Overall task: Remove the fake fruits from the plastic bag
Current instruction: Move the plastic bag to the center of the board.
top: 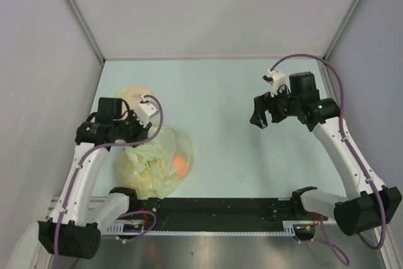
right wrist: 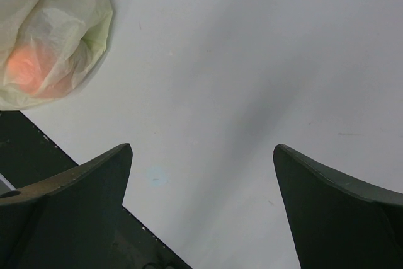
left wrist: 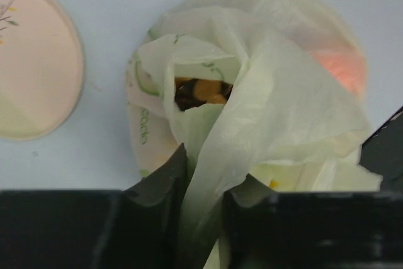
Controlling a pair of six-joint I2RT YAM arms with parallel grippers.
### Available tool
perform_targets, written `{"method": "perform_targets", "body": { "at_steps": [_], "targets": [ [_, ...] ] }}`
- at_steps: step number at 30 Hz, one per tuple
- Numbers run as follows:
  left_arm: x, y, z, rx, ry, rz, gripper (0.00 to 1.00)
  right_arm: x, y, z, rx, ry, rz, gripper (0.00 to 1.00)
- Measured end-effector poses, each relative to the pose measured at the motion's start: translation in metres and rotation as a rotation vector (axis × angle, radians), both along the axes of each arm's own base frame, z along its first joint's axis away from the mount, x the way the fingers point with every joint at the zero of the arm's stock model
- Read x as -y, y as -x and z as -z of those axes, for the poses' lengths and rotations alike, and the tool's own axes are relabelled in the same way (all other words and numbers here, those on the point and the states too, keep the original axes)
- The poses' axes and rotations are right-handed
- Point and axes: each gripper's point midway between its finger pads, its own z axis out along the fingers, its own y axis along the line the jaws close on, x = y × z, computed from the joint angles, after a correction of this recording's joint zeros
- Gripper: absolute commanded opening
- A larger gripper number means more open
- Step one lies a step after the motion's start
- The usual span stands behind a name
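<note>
Left tool [left wrist: 204,184] pinches plastic bag [left wrist: 283,111]; fake fruits [left wrist: 204,91] inside.

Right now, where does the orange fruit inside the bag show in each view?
Top external: the orange glows through the plastic bag, lower left of centre.
Left wrist: the orange is at upper right, blurred behind the film.
Right wrist: the orange sits near the upper left corner.
Shared landmark: the plastic bag, wrapping it in all three views.

One plastic bag [top: 155,165], one plate [left wrist: 33,61]
</note>
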Motion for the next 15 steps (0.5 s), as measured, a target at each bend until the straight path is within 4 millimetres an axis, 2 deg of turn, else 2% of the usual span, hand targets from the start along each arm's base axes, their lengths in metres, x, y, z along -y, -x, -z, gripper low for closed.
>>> {"method": "perform_targets", "body": {
  "at_steps": [2,7,10,12,15],
  "targets": [
    [0.018,-0.002,0.003,-0.026,0.012,0.079,0.0,0.002,0.0,-0.002,0.006,-0.003,0.006,1.0],
    [0.086,-0.001,0.006,-0.067,0.063,0.303,0.0,0.016,-0.006,0.0,0.005,0.004,0.055,1.0],
    [0.123,-0.002,0.003,-0.067,0.118,0.363,0.0,0.03,-0.012,0.006,-0.004,0.019,0.111,0.99],
    [0.144,-0.012,-0.005,-0.061,0.155,0.37,0.0,0.043,-0.016,0.008,-0.011,0.024,0.16,1.0],
    [0.18,-0.055,-0.033,-0.018,0.225,0.338,0.0,0.061,-0.022,0.01,-0.014,0.027,0.233,1.0]
  ]
}}
